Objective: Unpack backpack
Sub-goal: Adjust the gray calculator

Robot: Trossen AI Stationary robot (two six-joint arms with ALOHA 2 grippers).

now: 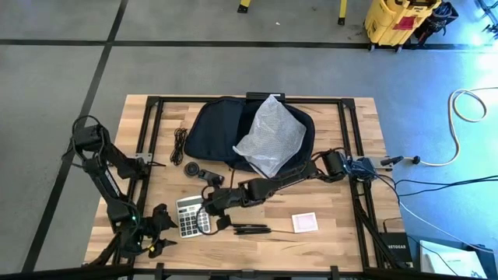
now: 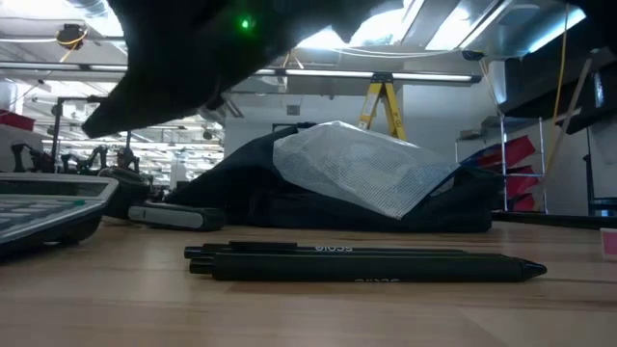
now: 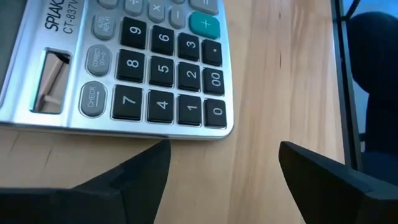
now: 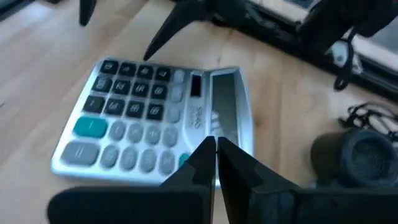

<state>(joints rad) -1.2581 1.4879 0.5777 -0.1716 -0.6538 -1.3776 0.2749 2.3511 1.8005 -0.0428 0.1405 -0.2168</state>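
The dark backpack point(image 1: 218, 128) lies flat at the table's far middle, and a crinkly clear plastic bag point(image 1: 271, 136) rests on its right half. A silver calculator point(image 1: 191, 215) lies face up near the front left. My left gripper point(image 3: 224, 158) is open just short of the calculator's left edge, low over the wood. My right gripper point(image 4: 216, 148) is shut, reaching in from the right, with its tips at the calculator's display end point(image 4: 227, 106). My right gripper's shut fingertips point(image 4: 205, 155) slant down from the table's right side over the calculator's right edge beside the display point(image 4: 239, 134). They do not touch it. The calculator lies flat on the table.
Two black pens point(image 1: 249, 229) lie side by side right of the calculator, and a small white square point(image 1: 304, 222) lies farther right. A coiled black cord point(image 1: 180, 144), a small round black piece point(image 1: 191, 168) and a black device point(image 1: 210, 176) lie left of the backpack.
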